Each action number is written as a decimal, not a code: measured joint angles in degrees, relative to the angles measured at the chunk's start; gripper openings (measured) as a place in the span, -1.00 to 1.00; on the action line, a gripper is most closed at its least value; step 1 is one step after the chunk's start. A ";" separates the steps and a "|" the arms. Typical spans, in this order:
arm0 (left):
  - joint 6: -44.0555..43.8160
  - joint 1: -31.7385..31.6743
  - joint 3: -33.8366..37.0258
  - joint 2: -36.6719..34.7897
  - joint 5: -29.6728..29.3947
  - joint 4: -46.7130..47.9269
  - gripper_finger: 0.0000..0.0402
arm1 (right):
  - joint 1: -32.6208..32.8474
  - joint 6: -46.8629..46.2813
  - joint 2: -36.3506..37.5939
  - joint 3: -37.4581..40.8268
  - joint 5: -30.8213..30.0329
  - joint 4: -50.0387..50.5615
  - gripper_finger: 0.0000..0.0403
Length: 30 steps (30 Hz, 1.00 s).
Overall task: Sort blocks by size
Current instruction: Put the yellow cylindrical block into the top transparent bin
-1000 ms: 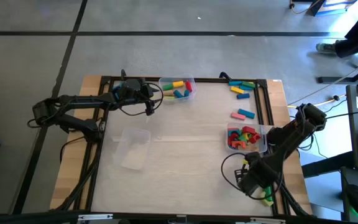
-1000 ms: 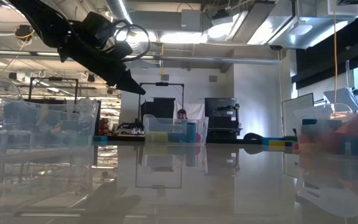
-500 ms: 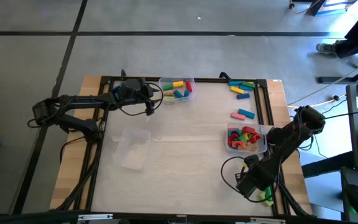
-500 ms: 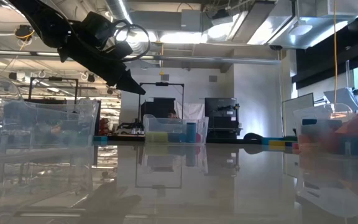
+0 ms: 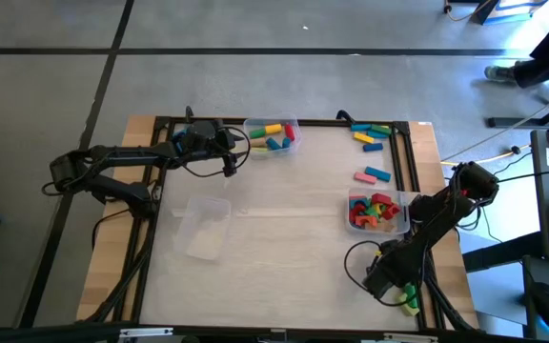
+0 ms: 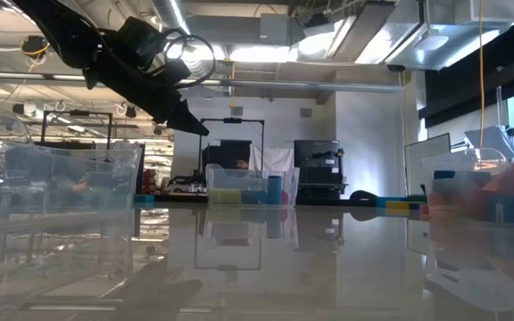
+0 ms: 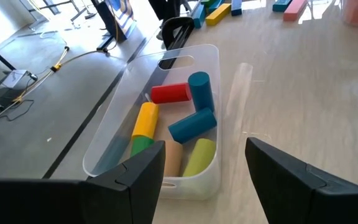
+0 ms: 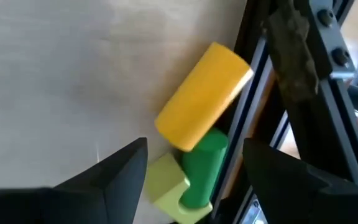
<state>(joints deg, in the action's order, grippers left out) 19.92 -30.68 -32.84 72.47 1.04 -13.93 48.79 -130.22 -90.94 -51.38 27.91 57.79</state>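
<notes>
High view: right gripper (image 5: 400, 297), jaws wide, has edged slightly toward the yellow cylinder block (image 8: 202, 97) at the surface's corner; left gripper (image 5: 233, 151), jaws wide, unmoved.

high: overhead, straight down | low: table-level, across | wrists: close, forward | shared: far bin (image 5: 273, 136)

A pale wooden table (image 5: 284, 229) carries three clear bins (image 5: 205, 227) and scattered loose blocks (image 5: 371, 134).
</notes>
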 joint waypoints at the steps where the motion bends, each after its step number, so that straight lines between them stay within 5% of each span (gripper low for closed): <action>1: 0.00 0.00 0.00 0.00 0.02 -0.02 0.09 | -0.02 -0.02 0.00 0.36 -0.47 -0.39 0.31; 14: 0.00 0.00 0.00 0.00 0.00 0.00 0.09 | -0.06 -3.18 0.11 6.99 -0.50 -9.62 0.31; 30: 0.00 0.00 0.00 0.00 0.00 0.00 0.09 | 0.04 -0.91 0.17 7.09 -10.00 -9.74 0.31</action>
<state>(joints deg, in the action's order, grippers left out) 19.92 -30.68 -32.84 72.47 1.04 -13.93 48.83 -131.13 -90.76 -44.29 17.91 48.04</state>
